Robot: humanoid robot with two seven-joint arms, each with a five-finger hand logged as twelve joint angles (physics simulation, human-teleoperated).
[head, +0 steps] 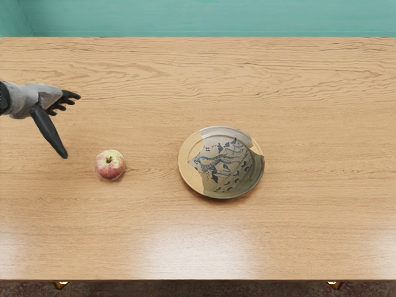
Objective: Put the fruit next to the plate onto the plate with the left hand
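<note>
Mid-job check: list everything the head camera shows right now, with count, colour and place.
apple: one, red with yellow-green patches, on the table left of the plate, apart from it.
plate: one, tan rim with a blue-grey pattern inside, near the table's middle.
table: one, light wood, fills most of the view.
wall: one, teal, along the top edge.
left hand: one, grey with black fingers, at the left edge, up and left of the apple, open, not touching it.
right hand: not in view.
</note>
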